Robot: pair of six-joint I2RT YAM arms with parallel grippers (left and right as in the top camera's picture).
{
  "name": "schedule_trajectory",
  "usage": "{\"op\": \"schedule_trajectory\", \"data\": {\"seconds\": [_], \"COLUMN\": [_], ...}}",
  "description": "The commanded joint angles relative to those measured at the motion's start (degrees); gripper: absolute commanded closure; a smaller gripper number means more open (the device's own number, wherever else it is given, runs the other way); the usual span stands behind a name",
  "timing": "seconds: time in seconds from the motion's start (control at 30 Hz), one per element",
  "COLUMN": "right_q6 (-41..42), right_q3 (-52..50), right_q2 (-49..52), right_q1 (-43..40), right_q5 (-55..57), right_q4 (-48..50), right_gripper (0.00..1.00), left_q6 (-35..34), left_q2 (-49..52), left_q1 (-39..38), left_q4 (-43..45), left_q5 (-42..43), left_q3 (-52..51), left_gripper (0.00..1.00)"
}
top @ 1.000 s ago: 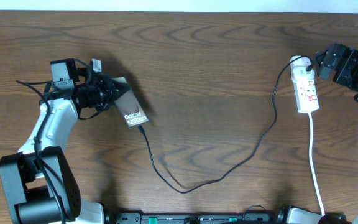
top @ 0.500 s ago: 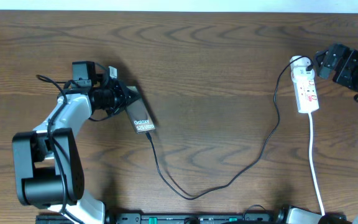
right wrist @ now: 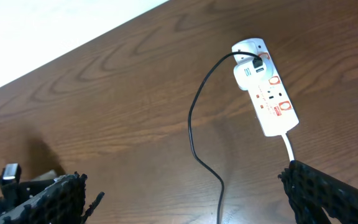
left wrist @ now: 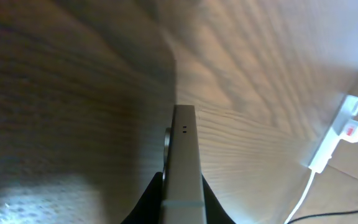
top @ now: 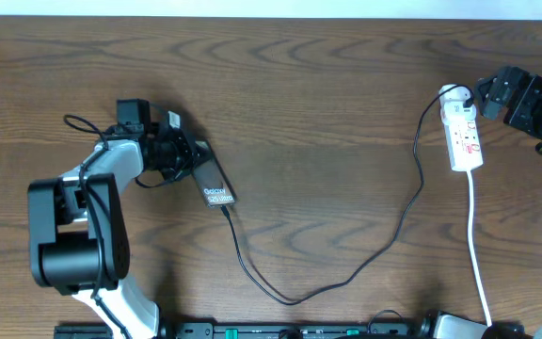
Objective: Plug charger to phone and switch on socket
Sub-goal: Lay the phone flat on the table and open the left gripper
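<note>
My left gripper (top: 188, 158) is shut on the phone (top: 214, 183) and holds it tilted on edge above the table. The left wrist view shows the phone (left wrist: 183, 149) edge-on between my fingers (left wrist: 182, 205). The black charger cable (top: 346, 278) meets the phone's lower end and loops across the table to the white socket (top: 463, 132). My right gripper (top: 490, 93) hovers beside the socket's far end, open and empty. In the right wrist view the socket (right wrist: 267, 88) shows red switches, with the cable (right wrist: 194, 127) coming from an adapter in it, and my fingers (right wrist: 185, 199) spread wide.
The socket's white cord (top: 476, 245) runs down to the table's front edge. The socket also shows far off in the left wrist view (left wrist: 335, 142). A black rail (top: 299, 331) lies along the front edge. The table is brown wood (top: 327, 113).
My left arm has carried the phone a little right and towards the front, turning it more on edge; the cable end followed. The right arm and socket have not moved.
</note>
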Motion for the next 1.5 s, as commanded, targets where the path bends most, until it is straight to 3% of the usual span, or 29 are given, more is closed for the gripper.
{"op": "schedule_trajectory", "data": {"seconds": [0.0,0.47,0.73,0.83,1.07,1.2,1.47], "right_q6": [0.8,0.8,0.8,0.8,0.8,0.8,0.8], "right_q3": [-0.3,-0.3,-0.3,-0.3,-0.3,-0.3,-0.3], "right_q2": [0.7,0.7,0.7,0.7,0.7,0.7,0.7], "right_q1": [0.4,0.4,0.4,0.4,0.4,0.4,0.4], "right_q5": [-0.5,-0.5,-0.5,-0.5,-0.5,-0.5,-0.5], "right_q4": [0.0,0.0,-0.1,0.0,0.0,0.0,0.0], "right_gripper": [0.01,0.01,0.01,0.01,0.01,0.01,0.01], "left_q6": [1.2,1.5,1.4,1.4,1.4,1.4,1.4], "left_q2": [1.7,2.8,2.8,2.8,2.8,2.8,2.8], "left_q1": [0.0,0.0,0.0,0.0,0.0,0.0,0.0], "left_q4": [0.2,0.5,0.7,0.7,0.2,-0.1,-1.5], "left_q5": [0.4,-7.5,-7.9,-7.9,-7.9,-7.9,-7.9], "left_q3": [0.7,0.7,0.7,0.7,0.7,0.7,0.7], "left_gripper": [0.93,0.93,0.92,0.86,0.83,0.71,0.7]}}
